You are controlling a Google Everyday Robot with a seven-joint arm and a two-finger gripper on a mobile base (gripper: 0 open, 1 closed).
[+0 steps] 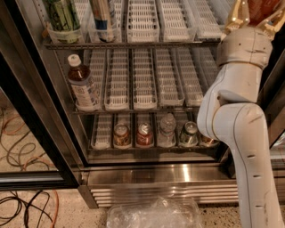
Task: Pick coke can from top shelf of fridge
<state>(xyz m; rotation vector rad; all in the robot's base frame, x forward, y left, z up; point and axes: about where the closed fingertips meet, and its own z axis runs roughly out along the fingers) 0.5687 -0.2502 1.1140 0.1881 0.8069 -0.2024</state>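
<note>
In the fridge (151, 176), at the right end of the top shelf (133, 44), the gripper (256, 12) looks clamped around the red coke can (263, 7). Best to draw it straight out, level, well clear of the white trays (142, 22).

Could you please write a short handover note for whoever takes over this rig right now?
Gripper: at the top right edge of the view, by the right end of the top shelf. Its jaws stand on either side of the coke can and look closed on it.
Coke can: red, mostly cut off by the picture's edge. Whether it is clear of the shelf cannot be told.
Fridge: the door is open.
Done: the reach and, apparently, the grasp.
Left: confirm the grip, lift the can and draw it out of the fridge.
</note>
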